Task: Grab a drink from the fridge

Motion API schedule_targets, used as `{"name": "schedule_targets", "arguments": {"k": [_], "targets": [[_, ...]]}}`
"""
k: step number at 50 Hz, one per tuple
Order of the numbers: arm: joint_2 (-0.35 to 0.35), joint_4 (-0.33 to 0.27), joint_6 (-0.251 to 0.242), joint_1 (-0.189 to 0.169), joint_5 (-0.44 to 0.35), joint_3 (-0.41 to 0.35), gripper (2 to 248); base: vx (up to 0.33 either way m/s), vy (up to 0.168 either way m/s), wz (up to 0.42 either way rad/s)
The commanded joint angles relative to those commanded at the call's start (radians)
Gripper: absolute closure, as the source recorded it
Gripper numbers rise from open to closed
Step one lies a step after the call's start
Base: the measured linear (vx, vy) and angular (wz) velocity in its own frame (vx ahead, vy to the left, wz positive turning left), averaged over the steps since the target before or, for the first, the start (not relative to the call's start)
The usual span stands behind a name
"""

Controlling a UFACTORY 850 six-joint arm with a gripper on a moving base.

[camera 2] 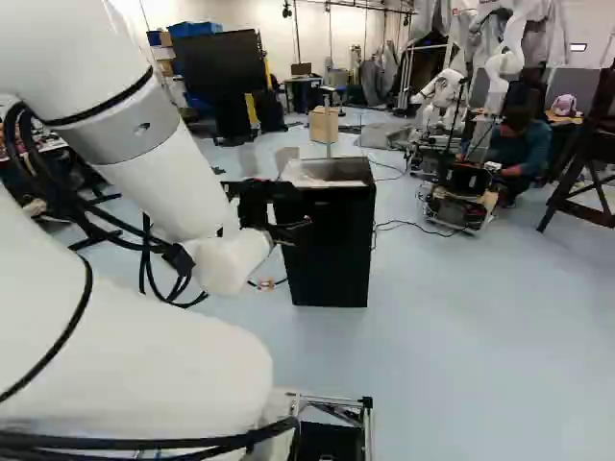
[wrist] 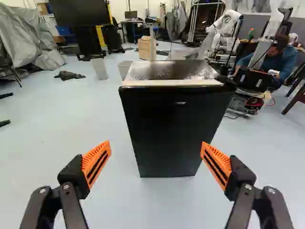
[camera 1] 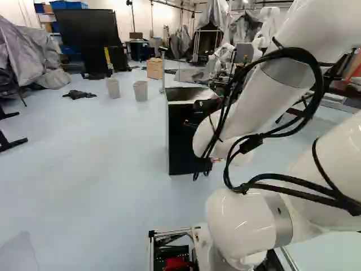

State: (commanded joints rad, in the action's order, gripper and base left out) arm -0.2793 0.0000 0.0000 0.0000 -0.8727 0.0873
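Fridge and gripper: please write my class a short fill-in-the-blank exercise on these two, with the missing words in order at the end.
1. The fridge has a front whose colour is ____.
2. Its door is not open but ____.
3. The colour of the two pads on the gripper is ____.
4. The gripper is not shut but ____.

Missing words: black; closed; orange; open.

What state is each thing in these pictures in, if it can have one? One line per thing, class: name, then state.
Fridge: upright, door shut, inside hidden
Gripper: open, holding nothing
Big screen: dark
Two pale bins: upright
Grey cover: draped in folds
Dark cloth: crumpled on the floor
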Motion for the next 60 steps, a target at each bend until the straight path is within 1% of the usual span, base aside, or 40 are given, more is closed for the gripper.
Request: {"name": "schedule_targets", "arguments": {"k": [28,60], "targets": [[0.0,0.0,0.0,0.0,0.0,0.0,3,0.015,0.013,-0.005],[0.0,0.0,0.0,0.0,0.0,0.0,3,0.064,0.072,-0.018]]}}
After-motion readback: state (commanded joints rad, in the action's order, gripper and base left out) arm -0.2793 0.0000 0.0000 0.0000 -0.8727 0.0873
